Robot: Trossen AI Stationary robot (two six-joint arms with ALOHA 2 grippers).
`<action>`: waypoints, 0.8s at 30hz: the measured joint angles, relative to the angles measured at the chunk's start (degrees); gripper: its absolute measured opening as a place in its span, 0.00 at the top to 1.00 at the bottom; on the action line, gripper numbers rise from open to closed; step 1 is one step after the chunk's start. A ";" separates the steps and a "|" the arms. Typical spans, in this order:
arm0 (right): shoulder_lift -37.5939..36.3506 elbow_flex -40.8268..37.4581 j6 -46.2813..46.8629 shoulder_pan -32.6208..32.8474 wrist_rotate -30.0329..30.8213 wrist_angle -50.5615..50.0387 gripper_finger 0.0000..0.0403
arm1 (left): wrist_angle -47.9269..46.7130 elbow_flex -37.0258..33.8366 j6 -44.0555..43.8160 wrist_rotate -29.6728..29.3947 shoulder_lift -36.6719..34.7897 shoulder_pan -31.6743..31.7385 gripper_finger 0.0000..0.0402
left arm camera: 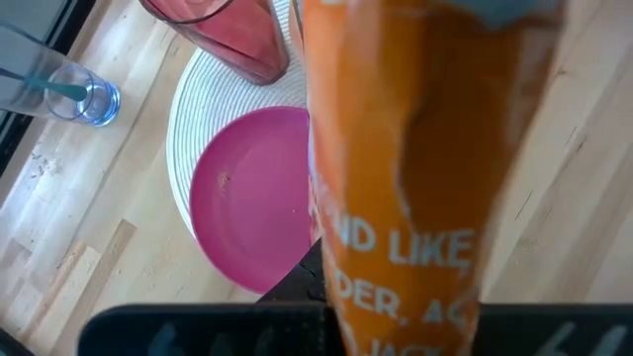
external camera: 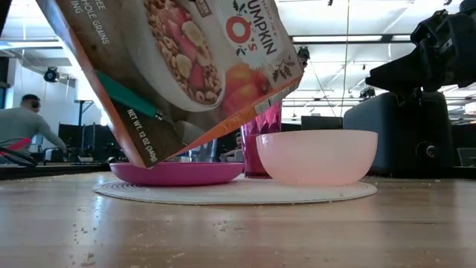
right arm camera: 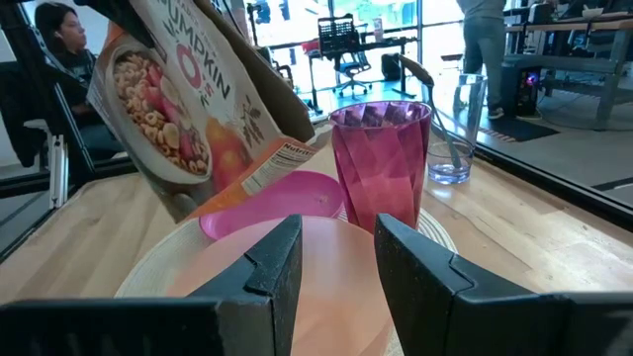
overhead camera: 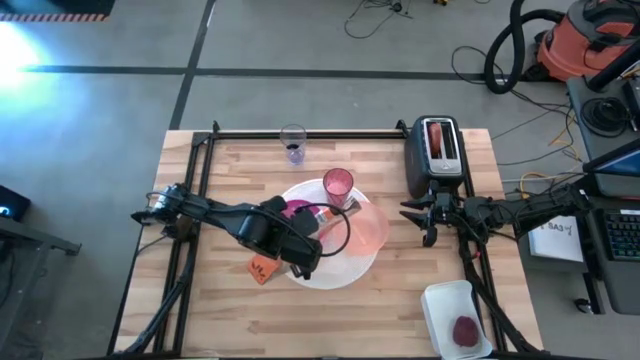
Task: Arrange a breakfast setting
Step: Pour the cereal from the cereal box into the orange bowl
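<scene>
A big white round disc [overhead camera: 340, 268] lies at the table's middle. On it stand a magenta plate [left arm camera: 252, 203], a translucent pink bowl [overhead camera: 368, 228] and a pink tumbler [overhead camera: 338, 184]. My left gripper [overhead camera: 300, 250] is shut on an orange cereal box [external camera: 186, 67], held tilted over the plate. My right gripper [right arm camera: 336, 259] is open and empty, level, just right of the bowl [right arm camera: 326, 287]. The blue-handled spoon [left arm camera: 54, 87] stands in a clear glass [overhead camera: 292, 143]. Round toasted bread [overhead camera: 437, 135] sticks out of the toaster. A small dark-red fruit [overhead camera: 466, 331] lies in a white tray. My left gripper holds the cereal box [overhead camera: 262, 268] from the table's left. The box's orange narrow side [left arm camera: 415, 178] fills the wrist view and hides the fingers, so the part held cannot be told. The box is tilted, its lower corner [external camera: 137, 160] close above the plate's near rim.
A black toaster [overhead camera: 435, 155] stands at the far right, just beyond my right gripper. The white tray [overhead camera: 452, 318] is at the near right corner. The clear glass is at the far edge. A person [external camera: 22, 126] sits in the room beyond the table.
</scene>
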 joint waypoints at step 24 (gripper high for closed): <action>0.00 -0.01 0.00 0.00 0.00 0.00 0.71 | 0.09 6.34 -1.00 15.61 -0.28 2.33 1.00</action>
